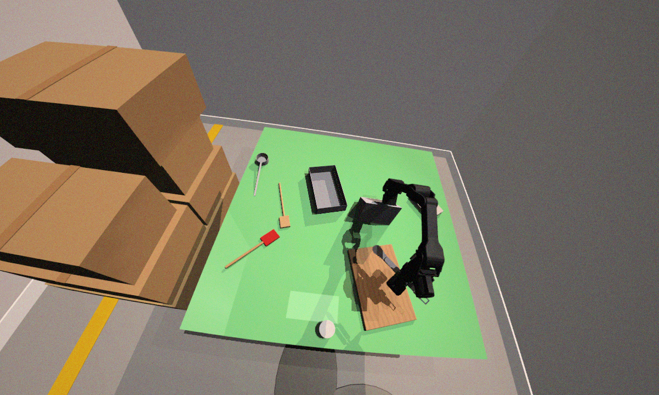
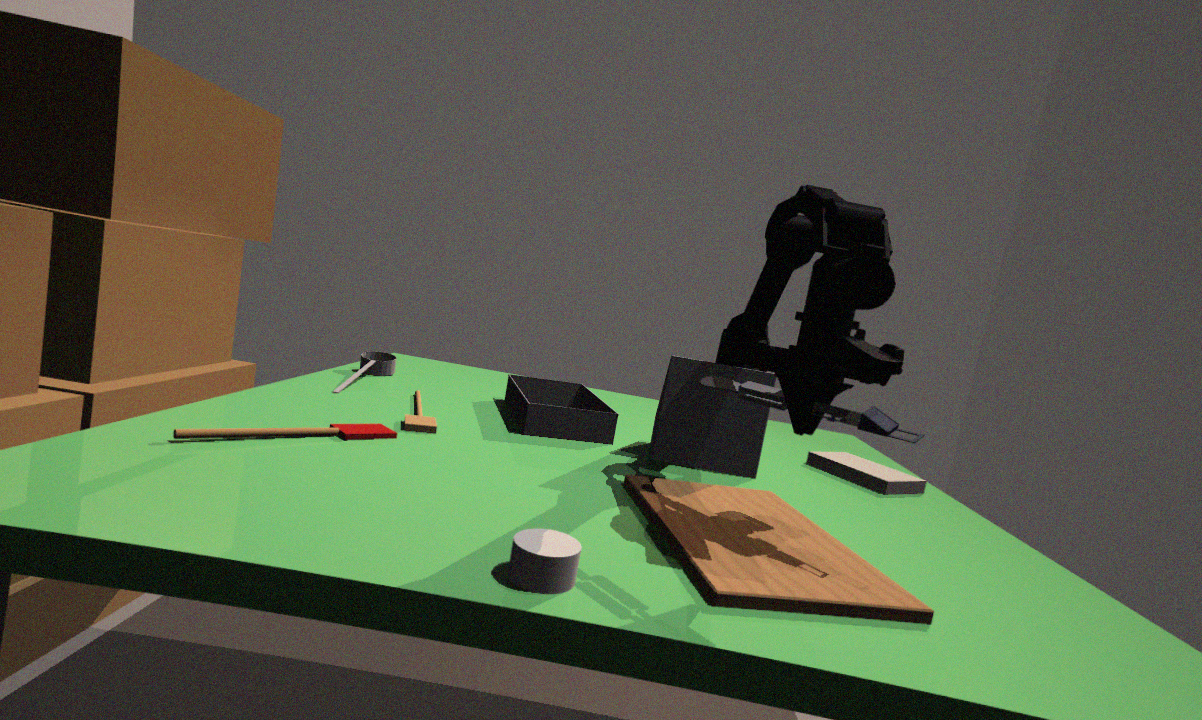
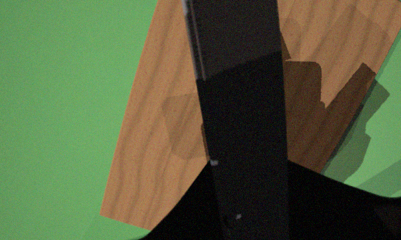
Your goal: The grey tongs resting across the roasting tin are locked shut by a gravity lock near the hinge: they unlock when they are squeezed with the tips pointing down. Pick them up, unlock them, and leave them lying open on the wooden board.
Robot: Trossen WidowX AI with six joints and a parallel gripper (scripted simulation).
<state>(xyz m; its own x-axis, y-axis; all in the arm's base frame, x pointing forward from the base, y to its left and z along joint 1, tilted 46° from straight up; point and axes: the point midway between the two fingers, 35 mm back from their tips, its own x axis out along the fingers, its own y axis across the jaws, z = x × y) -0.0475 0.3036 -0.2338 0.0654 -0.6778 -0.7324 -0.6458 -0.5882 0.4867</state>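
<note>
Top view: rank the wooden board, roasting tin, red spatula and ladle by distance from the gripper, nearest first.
Gripper is shut on the grey tongs.
1. Wooden board, directly beneath it.
2. Roasting tin, up and left, past the arm's base.
3. Red spatula, further left on the mat.
4. Ladle, far upper-left corner.

The single black arm (image 2: 820,295) rises from its base behind the wooden board (image 1: 388,294), folds at a raised elbow, and drops its forearm down over the board's far-right part. The wrist points the gripper (image 1: 398,283) downward, well above the board's surface. Its fingers are clamped on the grey tongs (image 1: 385,258), which lie roughly level, one end over the board and the other sticking out past its right edge.
</note>
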